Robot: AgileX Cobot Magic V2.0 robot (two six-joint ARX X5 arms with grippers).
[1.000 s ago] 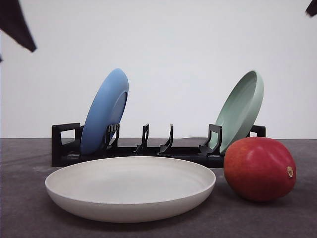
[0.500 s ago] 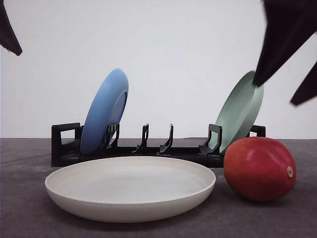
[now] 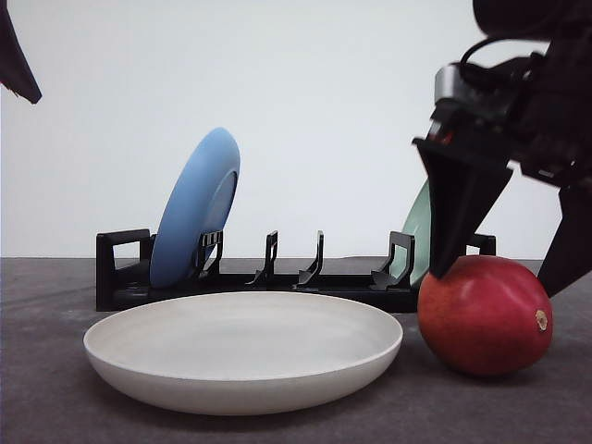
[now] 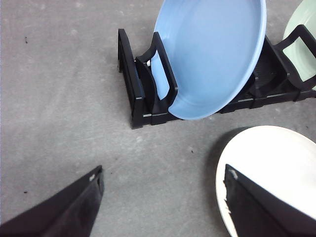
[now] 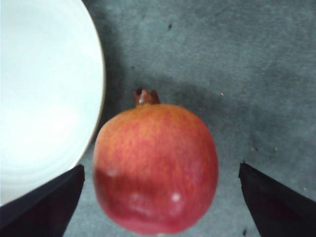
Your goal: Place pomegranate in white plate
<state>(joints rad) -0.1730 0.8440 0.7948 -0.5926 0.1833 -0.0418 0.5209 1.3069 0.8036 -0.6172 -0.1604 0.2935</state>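
grey table point(image 3: 55, 388), white wall behind. pomegranate point(image 3: 485, 314) on table near right edge, just beside white plate point(image 3: 242, 350). right gripper point(image 3: 504, 277) spread wide, straddling fruit. left gripper point(image 4: 160, 197) apart. risk: smooth round fruit rolls if one finger touches first.

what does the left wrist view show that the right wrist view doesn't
Left wrist view: the blue plate standing in the black rack, an edge of the pale green plate, and the open left gripper over bare table. Right wrist view: the pomegranate lying on the table between the open right gripper's fingers, untouched. Both views: part of the white plate, empty.
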